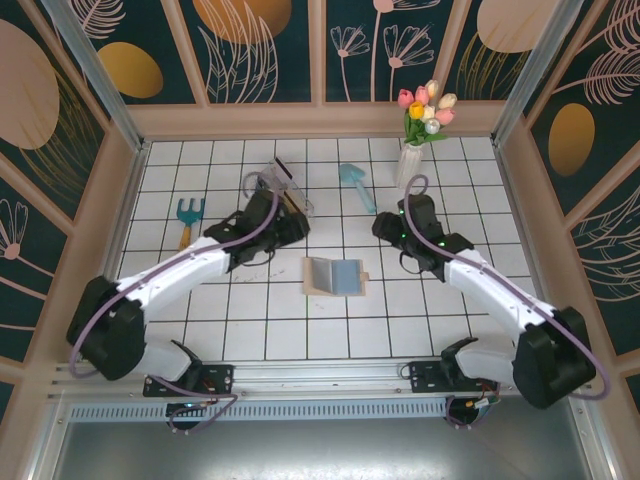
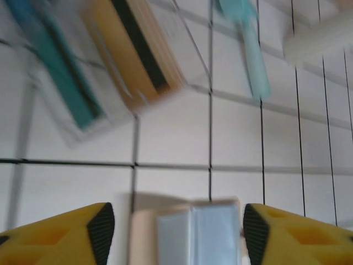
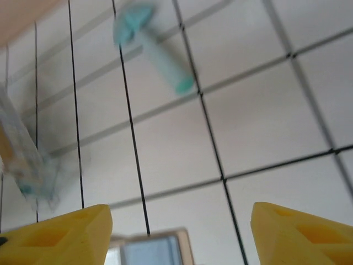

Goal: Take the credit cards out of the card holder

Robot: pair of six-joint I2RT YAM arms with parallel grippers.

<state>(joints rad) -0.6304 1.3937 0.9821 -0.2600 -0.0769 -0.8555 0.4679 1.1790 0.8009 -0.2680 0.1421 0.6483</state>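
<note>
On the tiled table (image 1: 250, 320) the card holder (image 1: 335, 276) lies open between our arms, credit cards not discernible inside; left gripper (image 2: 177, 226) and right gripper (image 3: 181, 226) hang with jaws spread, empty. We should pin one flap, then pinch a card's edge

Bare tiles (image 1: 300, 330) ring card holder (image 1: 335, 276) (rack (image 1: 283, 188) apart).

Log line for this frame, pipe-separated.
left fingers open, empty | right fingers open, empty | card holder lying open, untouched
</note>
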